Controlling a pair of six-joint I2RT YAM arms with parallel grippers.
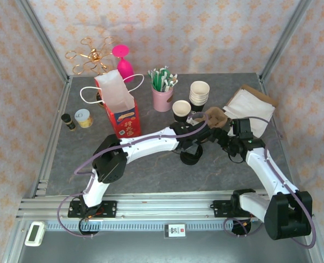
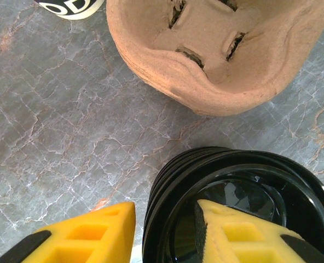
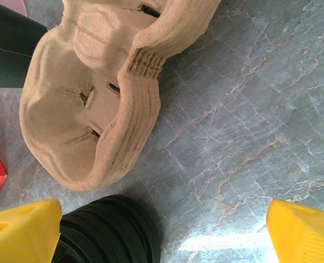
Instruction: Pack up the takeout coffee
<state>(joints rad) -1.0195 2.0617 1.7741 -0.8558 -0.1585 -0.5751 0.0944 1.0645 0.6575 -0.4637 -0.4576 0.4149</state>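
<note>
straddling the lid stack, coffee cup standing apart

the left gripper (image 2: 165, 207) is positioned over a stack of black lids (image 2: 244, 164) on the grey table (image 1: 151, 175). its jaws are held partly apart, with one yellow finger (image 2: 233, 235) set inside the top lid and the other just outside the stack's wall. whether the rim is actually pinched cannot be told. the right gripper (image 3: 163, 211) is spread wide with nothing held, just beside the same stack and near a brown pulp cup carrier (image 3: 85, 109). the takeout coffee cup (image 1: 181, 109) is seen upright on the table just left of the carrier, near a pink holder (image 1: 162, 98) of sticks and a stack of cream cups (image 1: 200, 93), apart from both grippers.
</note>
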